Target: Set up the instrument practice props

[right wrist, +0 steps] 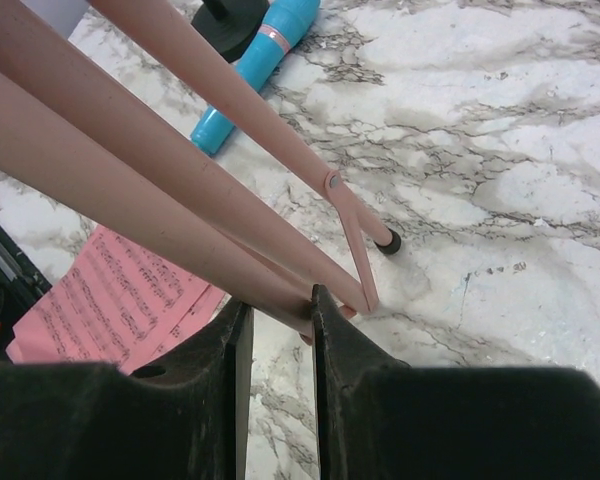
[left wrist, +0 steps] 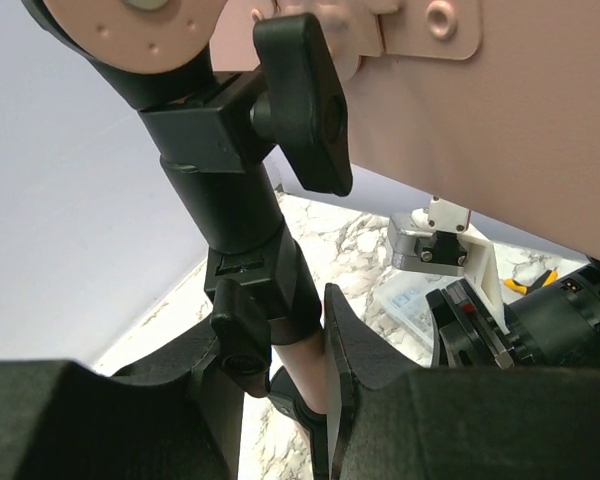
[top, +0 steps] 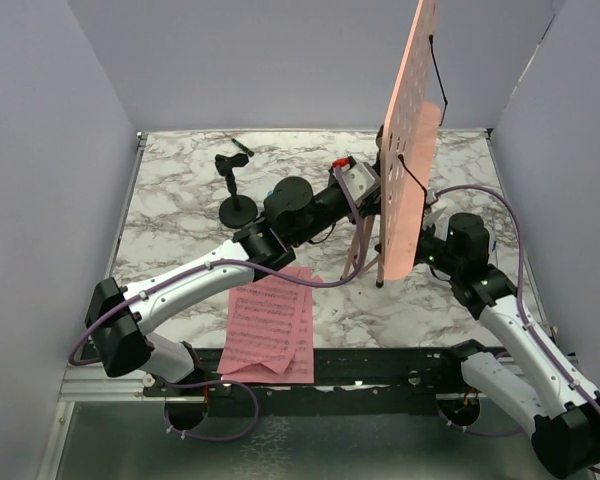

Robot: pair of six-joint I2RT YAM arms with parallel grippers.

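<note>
1. The music stand [top: 405,150] stands on the bench [top: 180,210], right of centre, with its desk upright above the legs.
2. The sheet-music pages [top: 270,330] lie flat at the near edge, left of the stand's feet, one overlapping the other.
3. A small round-based stand [top: 237,208] sits left of centre, farther back than the pages.
4. The tube [right wrist: 250,70] lies on the bench against that round base, or perhaps just beside it.
5. The left claw [left wrist: 295,372] straddles the music stand's post from the left, below the desk. The right claw [right wrist: 280,325] straddles a lower bar from the right.
</note>
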